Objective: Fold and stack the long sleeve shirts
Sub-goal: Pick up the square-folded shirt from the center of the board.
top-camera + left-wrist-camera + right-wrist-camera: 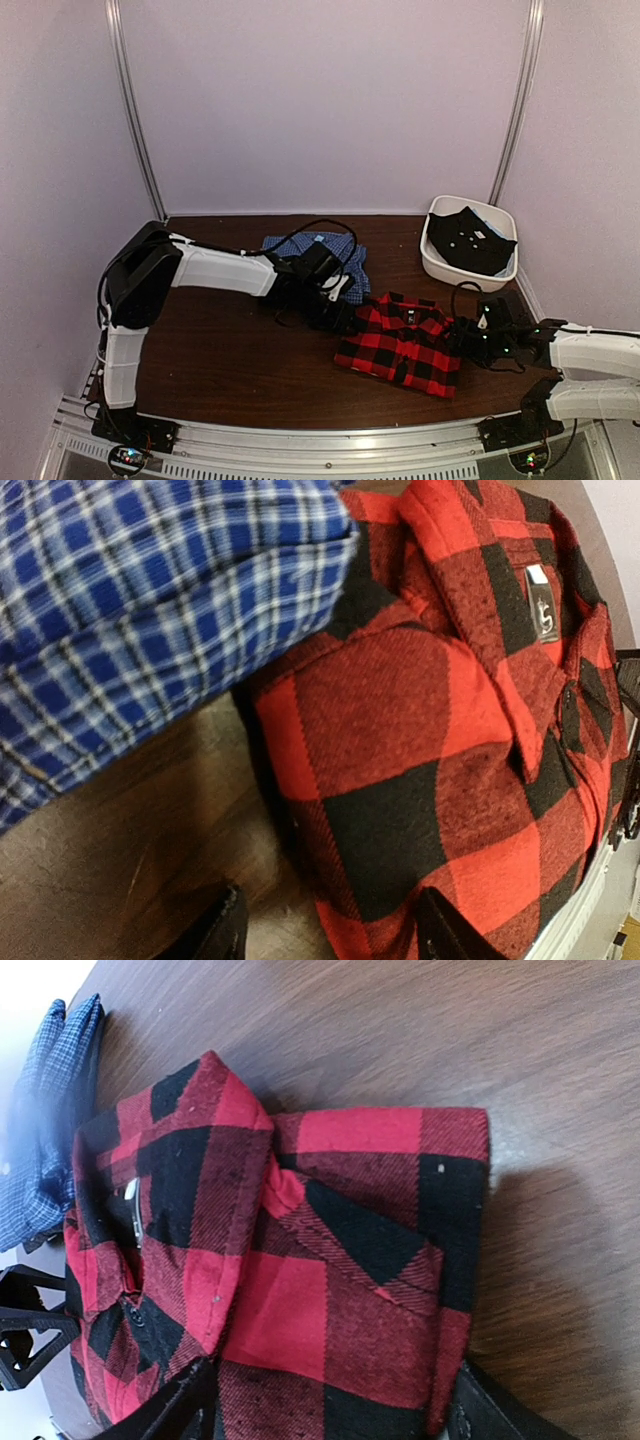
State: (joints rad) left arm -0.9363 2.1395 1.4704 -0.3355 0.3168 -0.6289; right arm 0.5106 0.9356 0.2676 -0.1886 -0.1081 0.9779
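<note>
Top view: the folded plaid shirt (400, 345) lies right of centre on the counter (230, 345), its near edge close to the counter's front. The blue shirt (335, 250) sits behind it, to the left. Bare wood spreads left of both, and a tub (432, 262) stands back right. The left claw (345, 312) is at the plaid's left edge, the right claw (468, 335) at its right edge.

Left wrist: the claw is spread, with the plaid's corner between its fingers (225, 930) and the blue hem just beside.

Right wrist: the claw is spread and its fingers (490, 1415) straddle the plaid's end without pinching it.
</note>
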